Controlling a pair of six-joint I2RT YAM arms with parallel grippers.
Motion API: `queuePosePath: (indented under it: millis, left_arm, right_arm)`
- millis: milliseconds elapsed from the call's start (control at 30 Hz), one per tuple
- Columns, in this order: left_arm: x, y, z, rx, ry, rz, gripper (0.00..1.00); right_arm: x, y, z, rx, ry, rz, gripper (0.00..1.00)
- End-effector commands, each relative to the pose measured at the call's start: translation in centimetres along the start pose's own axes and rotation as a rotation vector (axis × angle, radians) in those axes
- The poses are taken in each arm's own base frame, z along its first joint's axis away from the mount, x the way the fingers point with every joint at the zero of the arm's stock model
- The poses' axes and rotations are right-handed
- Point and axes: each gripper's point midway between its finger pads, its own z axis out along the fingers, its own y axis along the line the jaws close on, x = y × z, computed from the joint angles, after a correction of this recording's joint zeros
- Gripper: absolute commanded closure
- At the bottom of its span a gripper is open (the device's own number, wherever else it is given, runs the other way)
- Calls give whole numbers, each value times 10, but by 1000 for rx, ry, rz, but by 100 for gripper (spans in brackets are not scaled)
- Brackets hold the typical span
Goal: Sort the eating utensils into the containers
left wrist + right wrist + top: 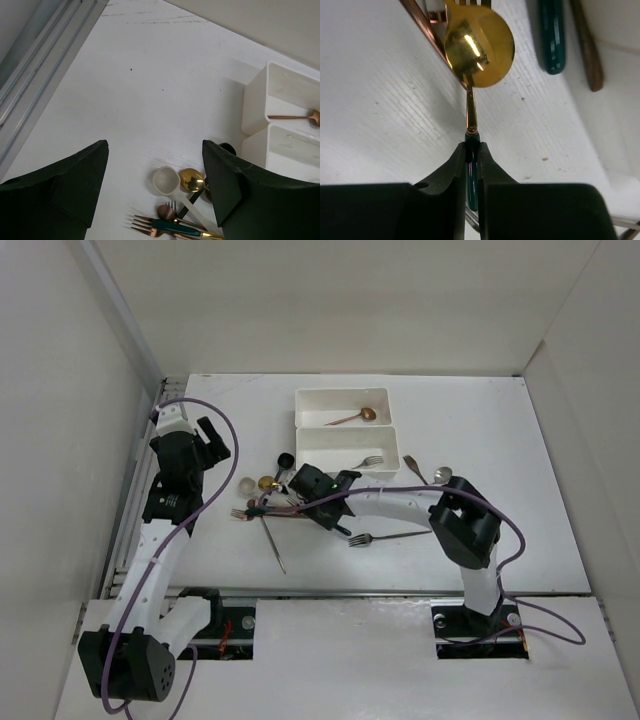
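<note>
A heap of eating utensils (265, 500) lies left of the table's middle. My right gripper (472, 147) is shut on the dark-teal handle of a gold-bowled spoon (479, 47), low over the table; from above, that gripper (290, 490) reaches into the heap. My left gripper (155, 145) hangs open and empty to the left of and behind the heap, over bare table. Two white containers stand behind: the far one (310, 398) holds a copper spoon (355, 417), the near one (312, 445) a silver fork (368, 461).
A silver fork (375, 537) lies alone in front of my right arm. Two more utensils (428, 472) lie right of the near tray. A thin silver utensil (273, 542) points toward the table's front edge. A metal rail (35, 65) runs along the left side.
</note>
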Motion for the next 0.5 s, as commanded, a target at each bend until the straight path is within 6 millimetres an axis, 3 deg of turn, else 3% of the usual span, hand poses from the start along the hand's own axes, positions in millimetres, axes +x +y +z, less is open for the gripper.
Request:
queuePosePath:
  millis: [0, 167, 300, 333, 433, 467]
  left_arm:
    - [-5, -2, 2, 16, -31, -20, 28]
    - [-8, 0, 2, 11, -41, -25, 28]
    - [-11, 2, 3, 6, -52, -30, 28]
    - [-9, 2, 5, 2, -44, -28, 28]
    - [-8, 6, 6, -6, -46, -30, 28]
    - [-8, 6, 6, -6, -46, -30, 28]
  right_arm:
    - [-66, -22, -68, 50, -246, 83, 100]
    - [-99, -34, -104, 75, -364, 110, 100]
    - [-137, -42, -143, 73, -514, 138, 100]
    - [-155, -43, -156, 61, -586, 148, 100]
    - [-181, -53, -180, 59, -680, 184, 100]
    - [-188, -57, -179, 59, -693, 213, 100]
